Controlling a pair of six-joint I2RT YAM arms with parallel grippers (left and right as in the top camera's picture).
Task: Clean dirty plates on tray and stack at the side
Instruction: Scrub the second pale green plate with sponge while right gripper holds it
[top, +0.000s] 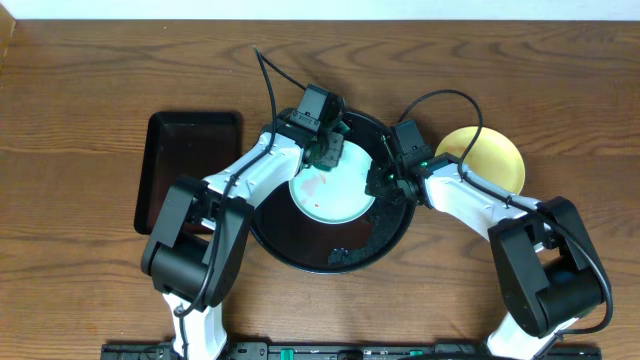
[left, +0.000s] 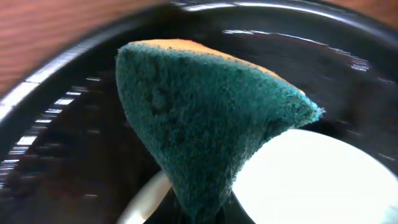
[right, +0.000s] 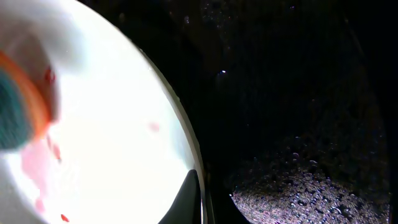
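Overhead view: a pale blue plate (top: 335, 195) lies in the round black tray (top: 290, 245) at the middle of the counter (top: 80, 90). A yellow plate (top: 490, 160) sits outside the tray, to the right. The left pincer (top: 325, 152) is over the blue plate's far edge, and the right pincer (top: 383, 183) meets its right rim.

Left wrist view: the left pincer is clamped on a green sponge (left: 211, 124) squeezed into a wedge.

Right wrist view: two dark fingertips sit either side of the plate's rim and seem to pinch it. Red smears (right: 37, 162) remain, and foam (right: 311, 193) lies in the tray. Hard scrubbing could lever the wet rim out of that thin pinch, so the plate drops or skids.
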